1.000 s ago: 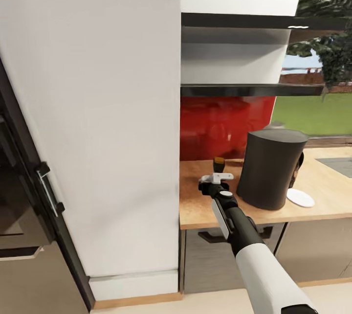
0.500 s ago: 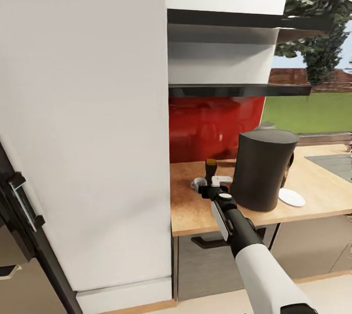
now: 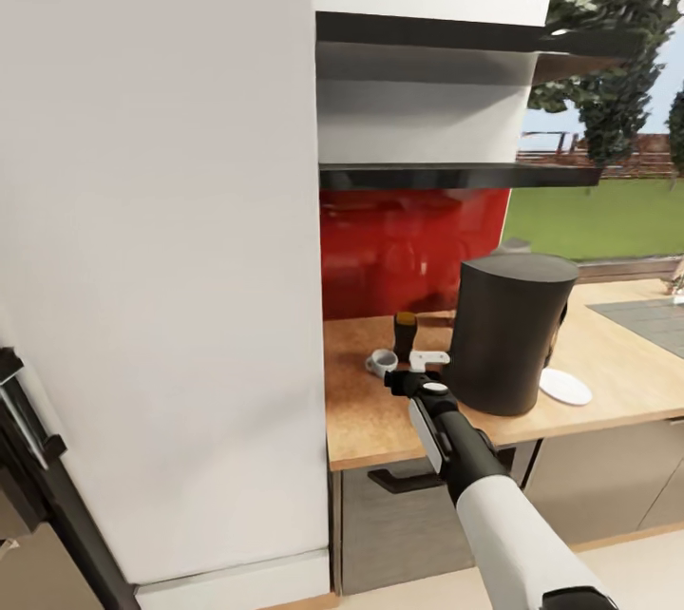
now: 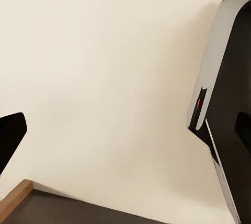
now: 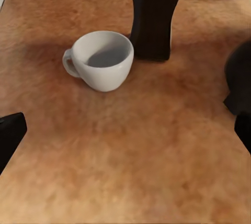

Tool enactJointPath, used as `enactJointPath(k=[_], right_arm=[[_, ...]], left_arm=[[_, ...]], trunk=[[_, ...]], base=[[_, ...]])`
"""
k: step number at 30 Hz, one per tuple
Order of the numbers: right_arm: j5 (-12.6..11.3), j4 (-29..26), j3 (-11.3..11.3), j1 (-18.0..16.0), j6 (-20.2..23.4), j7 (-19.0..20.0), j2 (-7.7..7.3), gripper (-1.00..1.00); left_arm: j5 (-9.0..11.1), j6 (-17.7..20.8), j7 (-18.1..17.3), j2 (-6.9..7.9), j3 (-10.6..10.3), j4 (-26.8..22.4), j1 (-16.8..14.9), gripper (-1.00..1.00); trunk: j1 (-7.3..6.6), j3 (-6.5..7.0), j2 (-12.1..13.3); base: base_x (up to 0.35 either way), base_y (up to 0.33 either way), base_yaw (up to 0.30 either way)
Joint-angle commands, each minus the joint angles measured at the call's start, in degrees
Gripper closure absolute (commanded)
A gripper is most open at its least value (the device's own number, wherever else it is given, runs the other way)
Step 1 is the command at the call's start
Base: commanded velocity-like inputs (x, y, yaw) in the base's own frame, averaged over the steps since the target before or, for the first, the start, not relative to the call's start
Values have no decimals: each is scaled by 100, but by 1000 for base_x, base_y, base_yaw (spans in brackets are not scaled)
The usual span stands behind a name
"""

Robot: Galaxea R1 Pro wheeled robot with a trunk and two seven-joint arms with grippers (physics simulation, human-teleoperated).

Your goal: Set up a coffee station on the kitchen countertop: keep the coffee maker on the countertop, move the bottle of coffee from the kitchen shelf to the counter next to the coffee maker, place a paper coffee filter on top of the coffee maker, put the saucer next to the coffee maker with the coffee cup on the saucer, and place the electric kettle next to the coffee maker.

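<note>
Currently the step in hand looks like picking up the coffee cup (image 5: 102, 59) to set it on the saucer (image 3: 565, 387). Cup sits upright on the countertop (image 3: 380, 420), left of the coffee maker (image 3: 506, 333), just beside the bottle of coffee (image 3: 406, 334), which is behind it toward the red wall panel. Saucer lies on the far right side of the coffee maker, so the cup has to travel around or over that tall grey body.

Right gripper (image 3: 425, 371) hovers near the cup, fingers spread wide with nothing between them; the cup is apart from them in the right wrist view. Left gripper (image 4: 125, 145) also spread, nothing held, facing the blank pale floor.

To do it well: come down over the rim, one finger inside and one outside, on the side away from the bottle so it isn't knocked. Handle points left, avoid it. Lift clear before swinging right past the coffee maker.
</note>
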Motion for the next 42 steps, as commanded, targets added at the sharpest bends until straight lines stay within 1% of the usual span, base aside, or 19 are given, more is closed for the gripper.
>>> enactJointPath(k=[1,2,3,5,8,20,26,35,42], right_arm=[[19,25,11,0,145,-23,0,-100],[19,34,11,0,293,-26,0,-100],[15,25,11,0,584,-28,0,-100],[12,6,11,0,975,-28,0,-100],[13,-1,11,0,1138,-31,0,-100],[12,-132,3,0,1195,-32,0,-100],[19,-143,2,0,1196,-32,0,-100],[19,-150,-4,0,1196,-32,0,-100],[20,-153,-7,0,1196,-32,0,-100]], left_arm=[[-61,-23,17,0,45,10,25,-100],[-61,-21,17,0,45,11,37,-100],[-61,-22,17,0,45,13,49,-100],[-61,-23,17,0,45,14,61,-100],[-61,-22,17,0,45,14,75,-100],[-61,-23,17,3,45,14,102,-100],[-61,-23,17,3,45,14,132,-100],[-61,-23,17,2,45,14,146,-100],[-61,-19,17,-8,45,14,146,-100]], trunk=[[4,0,-3],[4,0,-3],[4,0,-3],[4,0,-3],[4,0,-3],[4,0,-3],[4,0,-3],[4,0,-3],[4,0,-3]], base=[[126,24,0],[80,15,0],[41,8,0],[20,4,0],[6,1,0],[2,0,0],[145,22,0],[24,4,0],[215,0,0]])
